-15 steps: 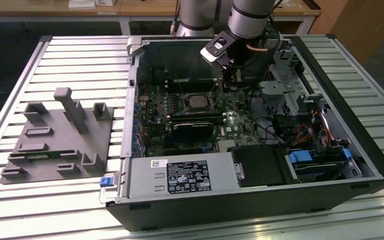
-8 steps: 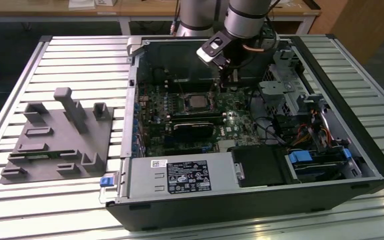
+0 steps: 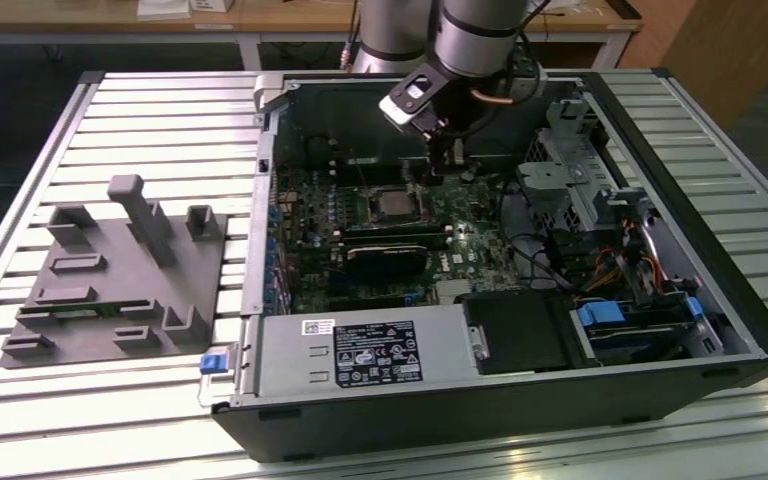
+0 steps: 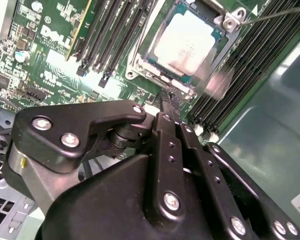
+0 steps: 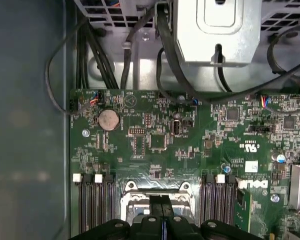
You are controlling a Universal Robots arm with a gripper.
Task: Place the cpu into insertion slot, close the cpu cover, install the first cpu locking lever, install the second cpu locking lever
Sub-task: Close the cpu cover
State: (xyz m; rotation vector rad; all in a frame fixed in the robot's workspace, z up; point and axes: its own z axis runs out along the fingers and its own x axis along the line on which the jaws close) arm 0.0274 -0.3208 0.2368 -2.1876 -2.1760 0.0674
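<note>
Slatted tabletop (image 3: 144, 120) carries an open computer case (image 3: 357, 420), green board (image 5: 155, 145) inside. Arm reaches down into the case. Gripper (image 4: 166, 100) sits low over the board, fingers (image 4: 166, 135) pressed together with nothing between them. Cpu (image 4: 187, 40) lies flat in the slot (image 4: 139, 63), pale face up, cover (image 4: 230, 21) framing it. Fingertips are just beside the slot's rim, off the chip face. Grey fixture (image 3: 117, 270) stands at the exterior view's left.
</note>
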